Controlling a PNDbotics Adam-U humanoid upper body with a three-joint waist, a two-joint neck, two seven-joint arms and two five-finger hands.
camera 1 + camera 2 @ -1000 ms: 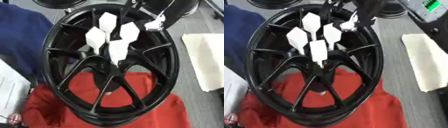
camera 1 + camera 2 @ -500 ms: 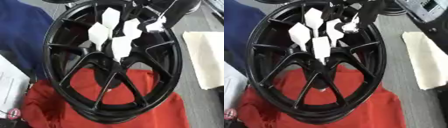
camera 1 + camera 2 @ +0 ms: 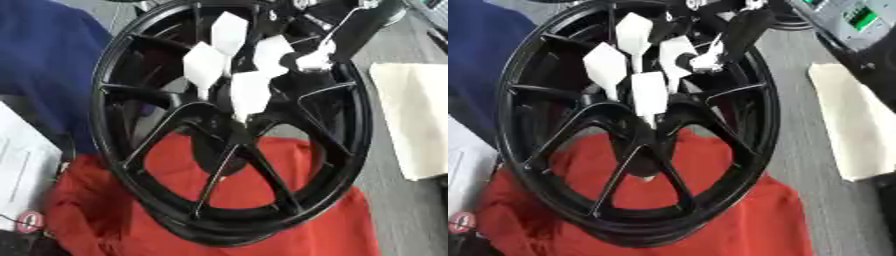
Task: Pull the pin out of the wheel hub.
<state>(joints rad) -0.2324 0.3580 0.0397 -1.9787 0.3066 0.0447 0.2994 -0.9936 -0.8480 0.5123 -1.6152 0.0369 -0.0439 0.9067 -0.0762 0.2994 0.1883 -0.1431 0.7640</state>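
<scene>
Paper (image 3: 19, 165) lies at the lower left edge, with blue cloth (image 3: 44, 55) above it. The black wheel (image 3: 352, 130) lies flat, face up, filling the middle of the frame, its lower rim seated on a red cloth (image 3: 289, 225).

The right hand (image 3: 249, 92) enters from the upper right. Its dark fingers are at the rightmost of four white-headed pegs standing in the hub, closed on nothing; the lowest peg's head sits just above the hub (image 3: 219, 150). The left hand is not seen.

The pin cannot be identified with certainty. The white-headed peg at the right hand's fingers may be it.

Judgement: the pin is likely small, stiff and smooth, so it should be pinched at its exposed end and drawn straight along its axis. The wheel is heavy but may rock on the soft cloth.

A cream cloth (image 3: 420, 120) lies at right.
</scene>
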